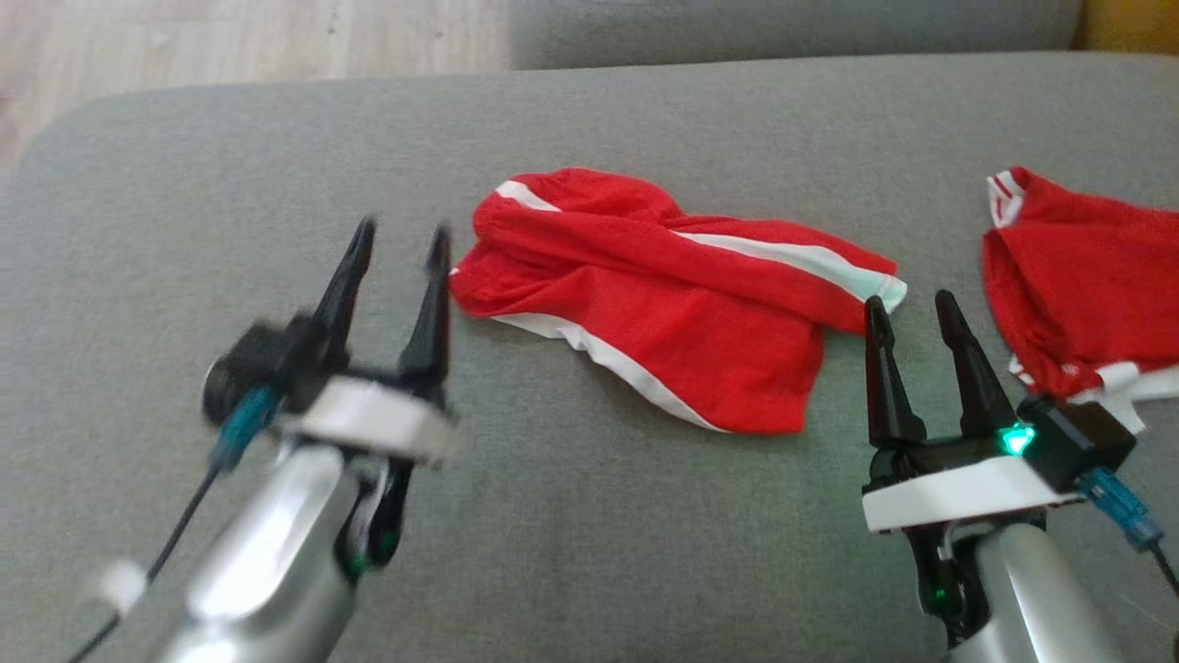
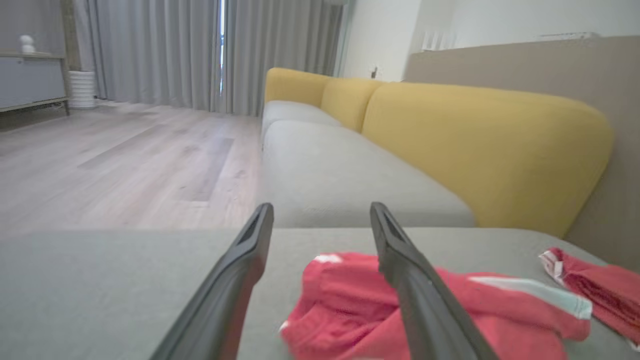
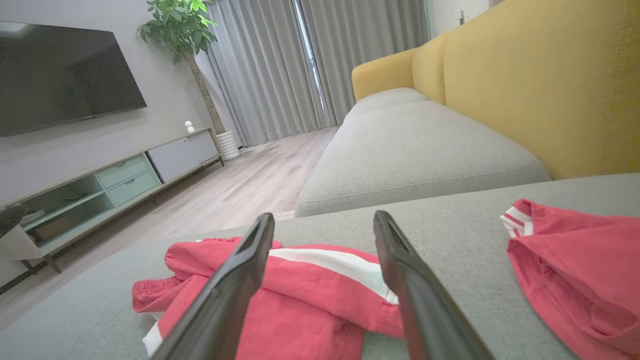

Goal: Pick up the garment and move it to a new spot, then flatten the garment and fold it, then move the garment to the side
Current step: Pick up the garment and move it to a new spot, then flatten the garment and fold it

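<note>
**Desk:** Head view first.
**Operator:** I find the garment (image 1: 663,304), red shorts with white stripes, lying rumpled in the middle of the grey cushion (image 1: 589,552). My left claw (image 1: 403,232) stands just beside its gathered end and my right claw (image 1: 907,304) just beside its white-hemmed end. Both are spread and empty. A second red garment (image 1: 1078,276) lies apart to my right.
**Desk:** Left wrist view?
**Operator:** Fingers apart, nothing between them. This low angle shows how the cloth heaps up, which the top-down view flattens.
**Desk:** Right wrist view?
**Operator:** Same open stance above the striped fold. It also gives me the room beyond, including a television (image 3: 60,75).
**Desk:** Handling?
**Operator:** I judge it light, limp and not fragile. I would pinch the gathered end and the hem.
</note>
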Robot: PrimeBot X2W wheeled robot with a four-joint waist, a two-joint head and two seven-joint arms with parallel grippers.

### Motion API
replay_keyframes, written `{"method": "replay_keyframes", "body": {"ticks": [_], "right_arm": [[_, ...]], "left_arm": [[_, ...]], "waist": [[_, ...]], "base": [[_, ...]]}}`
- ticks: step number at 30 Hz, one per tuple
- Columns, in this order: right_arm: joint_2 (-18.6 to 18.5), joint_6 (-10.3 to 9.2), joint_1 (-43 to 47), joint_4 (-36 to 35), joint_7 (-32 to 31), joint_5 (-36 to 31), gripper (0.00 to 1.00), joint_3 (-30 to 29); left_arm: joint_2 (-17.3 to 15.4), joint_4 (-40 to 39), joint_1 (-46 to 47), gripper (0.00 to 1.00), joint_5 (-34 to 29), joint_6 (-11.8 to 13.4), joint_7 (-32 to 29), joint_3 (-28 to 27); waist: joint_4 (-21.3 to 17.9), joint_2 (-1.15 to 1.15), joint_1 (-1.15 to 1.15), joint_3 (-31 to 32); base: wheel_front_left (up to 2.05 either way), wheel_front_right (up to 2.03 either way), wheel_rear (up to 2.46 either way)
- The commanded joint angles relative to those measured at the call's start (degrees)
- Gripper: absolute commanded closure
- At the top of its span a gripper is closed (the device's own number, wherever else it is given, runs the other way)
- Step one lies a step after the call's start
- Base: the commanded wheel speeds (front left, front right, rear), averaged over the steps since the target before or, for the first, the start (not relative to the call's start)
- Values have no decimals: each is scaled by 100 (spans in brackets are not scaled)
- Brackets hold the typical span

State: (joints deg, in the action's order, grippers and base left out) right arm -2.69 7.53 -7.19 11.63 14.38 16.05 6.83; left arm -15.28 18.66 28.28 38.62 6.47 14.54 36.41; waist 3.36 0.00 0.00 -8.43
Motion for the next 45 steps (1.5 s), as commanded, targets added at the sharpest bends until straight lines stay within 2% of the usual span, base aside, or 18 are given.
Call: {"method": "replay_keyframes", "body": {"ticks": [1, 6, 12, 21, 31, 38, 45], "right_arm": [[-19, -4, 30, -195, 62, -42, 0, 112], [-19, -4, 100, -189, 62, -69, 0, 111], [-19, -4, 149, -173, 62, -121, 0, 104], [-19, -4, 100, -119, 62, -226, 0, 125], [-19, -4, -105, 57, 62, -555, 0, 336], [-275, -4, -1053, 303, -309, -779, 0, 840], [-639, -4, -2466, 1227, -1250, -239, 0, 1366]], "left_arm": [[-214, -312, -160, 0, -202, -51, 44, -386], [-190, -721, -1143, 0, -602, -129, 45, -1006], [293, -1020, -1856, 0, -1050, -305, 45, -1628], [756, -964, -1978, 0, -1613, -718, 45, -1968], [1079, -812, -1995, 0, -1945, -1063, 46, -2203], [1195, -731, -1878, 0, -2010, -1196, 46, -2159], [1235, -622, -1670, 0, -1913, -1263, 46, -1952]], "waist": [[116, 0, 0, 88], [223, 0, 0, 147], [313, 0, 0, 165], [414, 0, 0, 155], [637, 0, 0, 57], [995, 0, 0, -181], [1576, 0, 0, -477]], "base": [[0, 0, 0], [0, 0, 0], [0, 0, 0], [0, 0, 0], [0, 0, 0], [0, 0, 0], [0, 0, 0]]}}
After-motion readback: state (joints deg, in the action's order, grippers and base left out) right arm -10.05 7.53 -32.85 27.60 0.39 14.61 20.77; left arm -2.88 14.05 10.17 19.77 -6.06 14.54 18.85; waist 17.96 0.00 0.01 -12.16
